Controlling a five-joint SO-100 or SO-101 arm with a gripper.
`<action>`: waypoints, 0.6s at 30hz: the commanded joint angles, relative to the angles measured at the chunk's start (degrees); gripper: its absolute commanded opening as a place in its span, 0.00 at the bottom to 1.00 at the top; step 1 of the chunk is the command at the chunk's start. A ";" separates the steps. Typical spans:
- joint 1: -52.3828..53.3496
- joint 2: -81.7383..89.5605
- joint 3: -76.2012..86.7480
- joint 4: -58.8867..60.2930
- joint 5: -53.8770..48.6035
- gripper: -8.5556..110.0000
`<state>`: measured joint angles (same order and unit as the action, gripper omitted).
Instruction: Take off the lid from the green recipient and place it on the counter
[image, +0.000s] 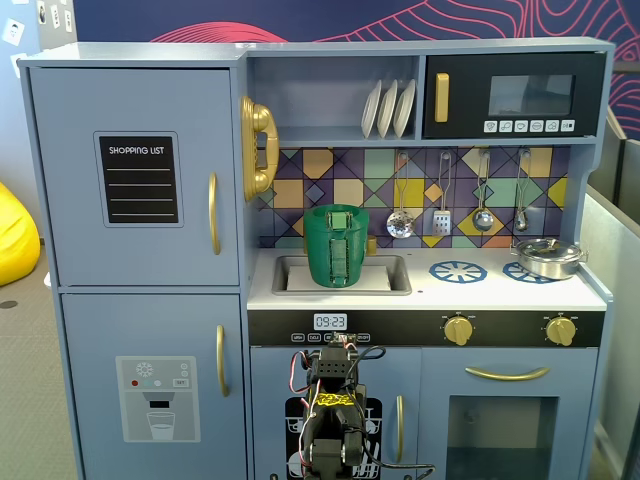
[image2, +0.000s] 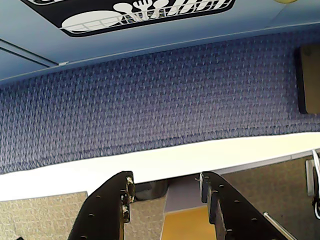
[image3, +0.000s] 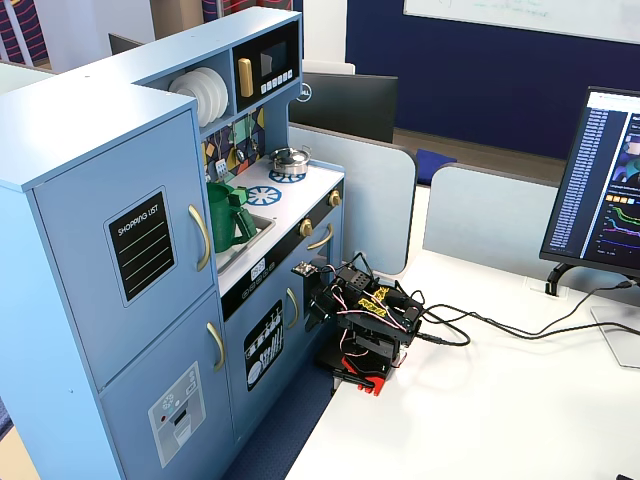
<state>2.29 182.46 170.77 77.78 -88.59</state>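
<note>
The green recipient (image: 335, 250) stands upright in the sink (image: 396, 281) of the toy kitchen, its ribbed strap handle facing the fixed view; it also shows from the side (image3: 227, 218). The lid (image: 320, 212) sits on its top as a lighter green rim. The white counter (image: 480, 292) stretches to the right of the sink. My arm (image: 335, 420) is folded low in front of the kitchen, far below the recipient, on a white table (image3: 480, 400). In the wrist view my gripper (image2: 167, 182) is open, nothing between its black fingers (image2: 112, 205), over blue carpet.
A silver pot (image: 548, 257) sits on the right burner; the left burner print (image: 458, 271) is bare. Utensils hang on the back wall (image: 440, 200). A monitor (image3: 600, 190) and cables (image3: 500, 330) lie right of the arm.
</note>
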 joint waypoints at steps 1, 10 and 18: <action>0.70 -0.26 1.05 10.02 0.26 0.07; 0.62 -0.26 1.05 10.02 0.09 0.07; 0.70 -0.53 -5.27 -12.39 -6.86 0.07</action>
<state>2.29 181.14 171.65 75.06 -91.23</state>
